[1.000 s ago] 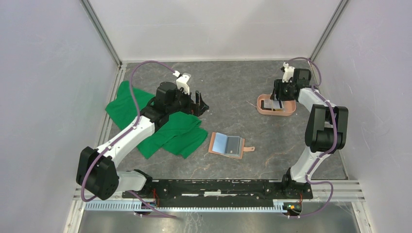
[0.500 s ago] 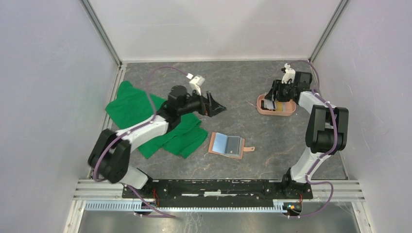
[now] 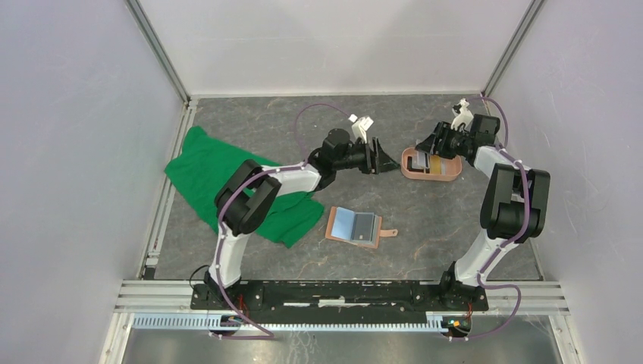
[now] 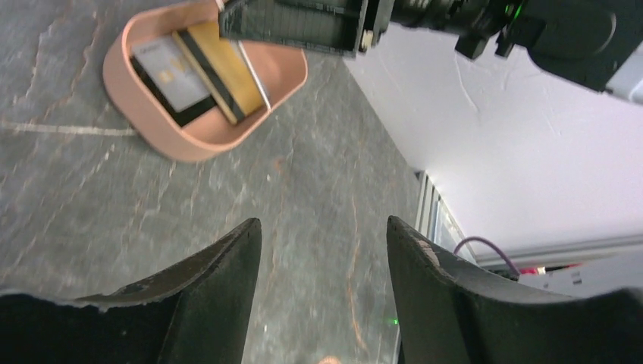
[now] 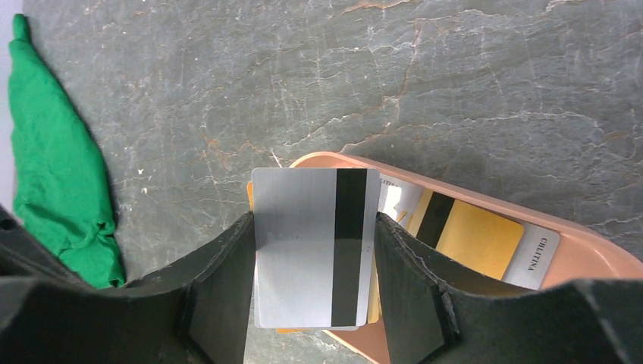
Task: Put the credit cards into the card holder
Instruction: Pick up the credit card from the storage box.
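Note:
The tan card holder [image 3: 355, 227] lies open on the table's middle, blue-grey pockets up. Several credit cards [image 4: 193, 72] lie in the salmon-pink tray [image 3: 431, 167], among them a gold one [image 5: 474, 235] with a black stripe. My right gripper [image 5: 312, 218] is over the tray's left end [image 3: 431, 144], shut on the edges of a silver card [image 5: 296, 258] with a black stripe; a gold edge shows behind it. My left gripper [image 4: 324, 231] is open and empty, just left of the tray [image 3: 388, 161], above bare table.
A crumpled green cloth [image 3: 220, 174] lies at the left, partly under the left arm. The tray stands near the back right corner, close to the right wall and its metal rail [image 4: 436, 220]. The two grippers are close together at the tray.
My left arm has swung right from above the green cloth to beside the tray. My right gripper has barely moved over the tray, still with the card.

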Controlling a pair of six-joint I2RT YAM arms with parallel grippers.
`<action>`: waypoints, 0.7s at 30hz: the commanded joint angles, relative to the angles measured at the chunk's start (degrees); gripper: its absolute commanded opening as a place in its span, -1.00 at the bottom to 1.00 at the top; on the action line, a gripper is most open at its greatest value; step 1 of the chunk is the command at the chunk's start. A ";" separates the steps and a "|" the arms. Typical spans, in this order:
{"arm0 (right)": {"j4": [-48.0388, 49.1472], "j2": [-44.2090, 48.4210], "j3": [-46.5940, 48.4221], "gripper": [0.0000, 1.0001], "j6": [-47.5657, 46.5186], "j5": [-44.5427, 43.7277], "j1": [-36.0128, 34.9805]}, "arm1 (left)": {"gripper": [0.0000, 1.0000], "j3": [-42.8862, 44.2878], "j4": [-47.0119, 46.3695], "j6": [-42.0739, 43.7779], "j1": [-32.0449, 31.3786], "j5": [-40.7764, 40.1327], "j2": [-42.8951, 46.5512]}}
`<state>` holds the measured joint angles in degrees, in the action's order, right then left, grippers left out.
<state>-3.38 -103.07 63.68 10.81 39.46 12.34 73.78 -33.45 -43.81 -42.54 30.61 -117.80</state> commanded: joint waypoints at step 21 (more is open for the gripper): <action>6.78 -1.41 -1.36 0.03 8.14 9.72 2.10 | 0.20 28.78 -6.03 -9.80 -1.75 2.23 -24.45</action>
<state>0.45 -104.05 62.72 17.34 46.65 13.82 99.07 -36.32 -50.85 -44.03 30.92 -140.70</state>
